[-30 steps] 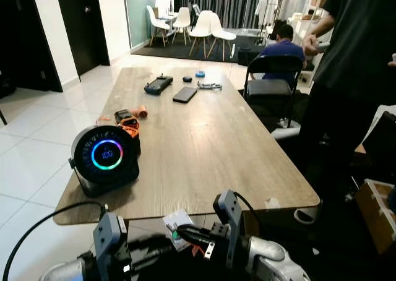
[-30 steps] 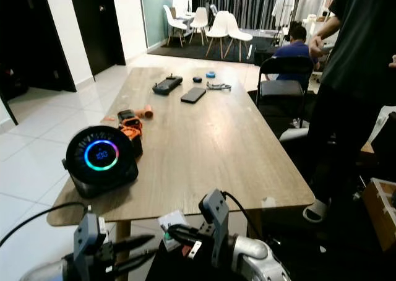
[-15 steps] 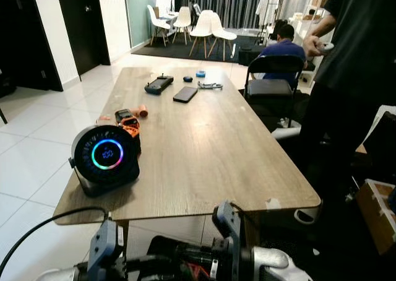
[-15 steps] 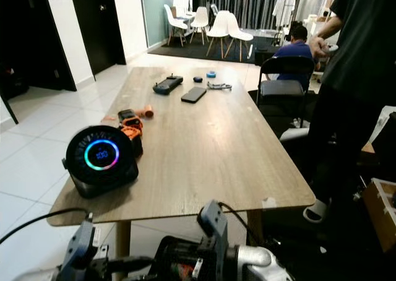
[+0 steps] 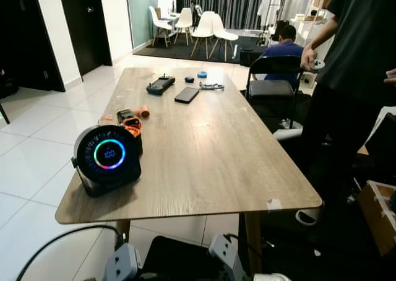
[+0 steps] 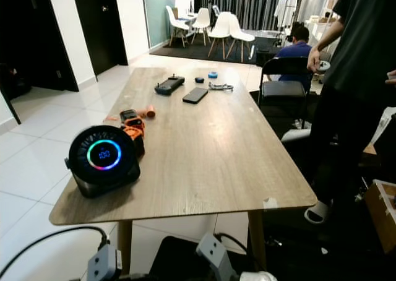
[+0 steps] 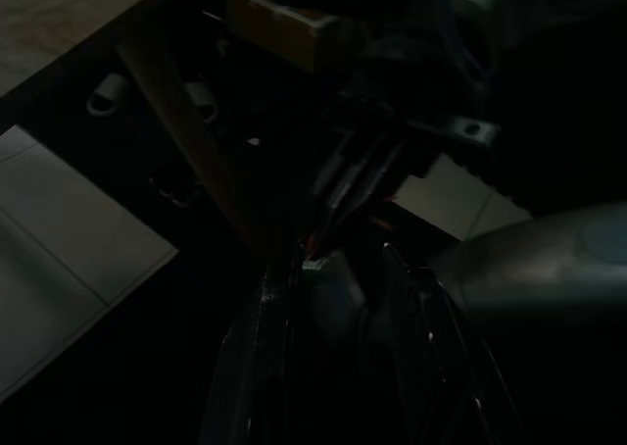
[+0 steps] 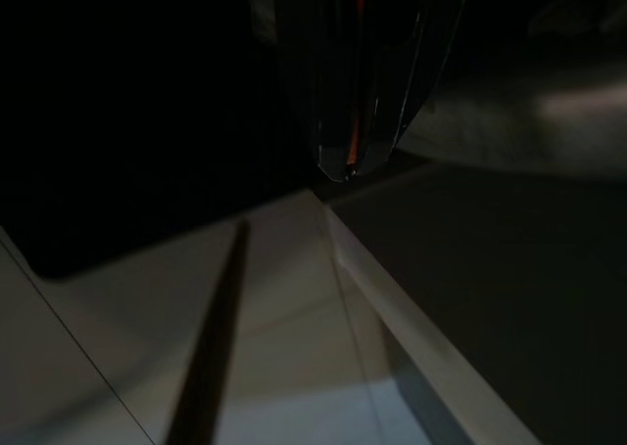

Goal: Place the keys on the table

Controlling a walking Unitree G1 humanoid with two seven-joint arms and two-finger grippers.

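Right wrist view had the right gripper (image 8: 353, 166) pinched shut on something orange, probably the keys, so misjudging the table (image 5: 204, 151) edge mid-frame could've dropped them.

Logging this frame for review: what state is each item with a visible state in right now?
Round speaker: on, ring glowing, upright at the table's near left corner.
Phone: flat, screen dark.
Game controller: lying flat at the far end.
Folding chair: unfolded, empty, at the table's right side.
Table: near right part bare.
Right gripper: fingers together, low, over floor tiles.
Left gripper: too dark to judge.
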